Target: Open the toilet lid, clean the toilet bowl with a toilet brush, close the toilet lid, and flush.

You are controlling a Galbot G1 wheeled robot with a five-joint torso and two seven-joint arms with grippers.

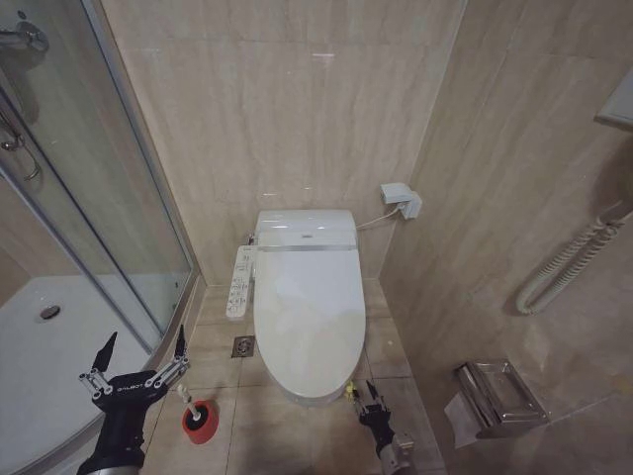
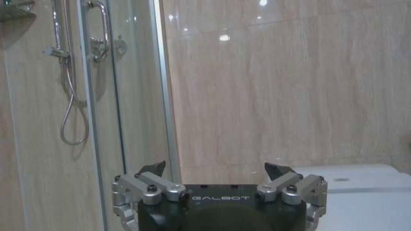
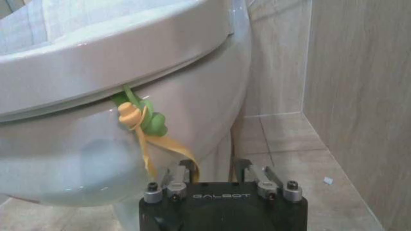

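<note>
Head view: your toilet brush [image 1: 190, 404] stands in red cup holder [image 1: 199, 420], handle up. Toilet lid [image 1: 308, 307] shut, long axis near-far. Left gripper [image 1: 141, 353] wide; right gripper [image 1: 369, 393] mostly open, empty.

Open floor [image 1: 391, 341] between toilet bowl [image 3: 96, 159] and wall [image 1: 475, 228]

— Where did the head camera sit?
— High, facing forward and down over the closed toilet lid [image 1: 309, 297] toward the far wall.
— The wrist cameras?
— The left looked level past its gripper [image 2: 218, 180] at the shower glass [image 2: 122, 120]; the right sat low, close beneath the lid's [image 3: 109, 72] near rim, which both it and the head view showed.
</note>
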